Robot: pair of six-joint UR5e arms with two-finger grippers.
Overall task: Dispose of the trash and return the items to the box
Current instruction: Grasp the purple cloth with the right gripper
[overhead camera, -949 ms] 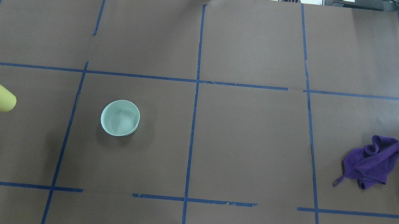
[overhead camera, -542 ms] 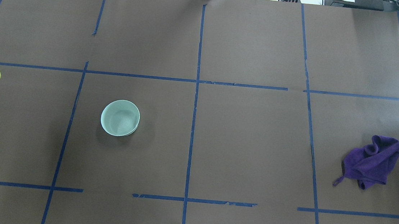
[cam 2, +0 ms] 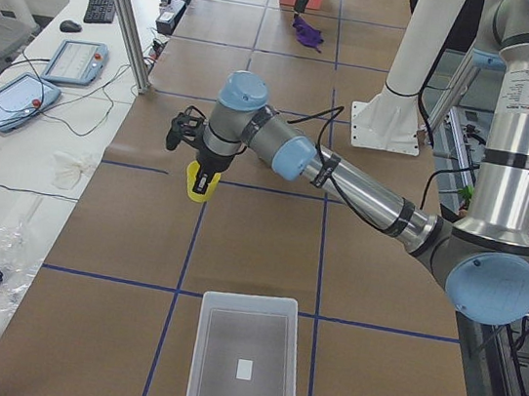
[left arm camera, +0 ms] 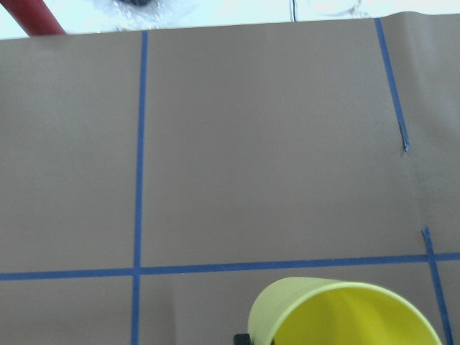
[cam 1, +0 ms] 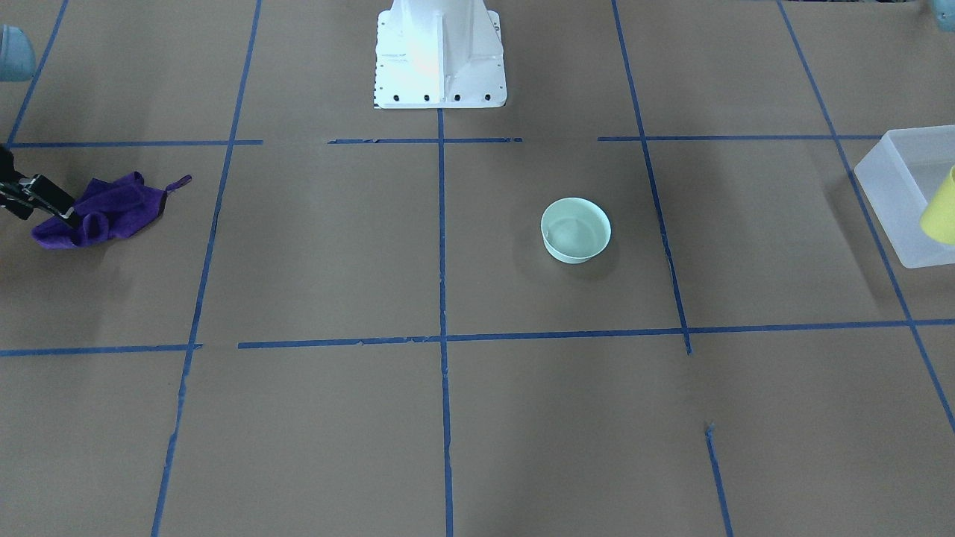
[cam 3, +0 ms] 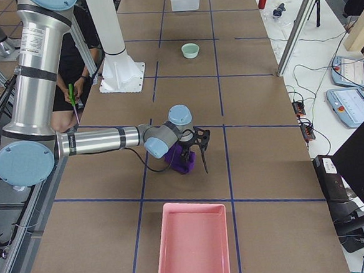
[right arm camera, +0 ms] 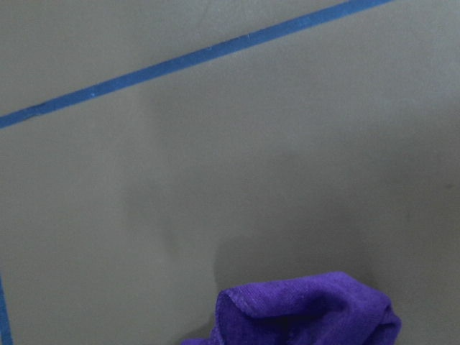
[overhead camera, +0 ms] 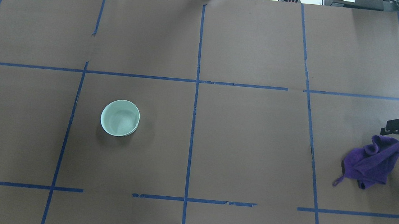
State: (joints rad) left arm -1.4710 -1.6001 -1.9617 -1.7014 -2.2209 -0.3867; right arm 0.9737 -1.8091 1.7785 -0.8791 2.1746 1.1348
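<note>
My left gripper (cam 2: 199,171) is shut on the yellow cup (cam 2: 200,183) and holds it in the air; the cup also shows at the right edge of the front view (cam 1: 941,210) and in the left wrist view (left arm camera: 345,316). The frosted-white box (cam 1: 891,175) lies beside and below it, also seen in the left side view (cam 2: 253,315). My right gripper (overhead camera: 398,136) is open just above the far edge of a crumpled purple cloth (overhead camera: 372,163), which also shows in the front view (cam 1: 104,212) and the right wrist view (right arm camera: 309,313).
A mint-green bowl (overhead camera: 120,117) stands left of the table's middle. A pink tray (cam 3: 193,245) lies at the table's right end. The robot's white base (cam 1: 439,56) is at the near edge. Blue tape lines mark the brown table.
My left gripper carried the yellow cup out past the overhead view's left edge. My right gripper came in from the right edge and now hangs over the purple cloth.
</note>
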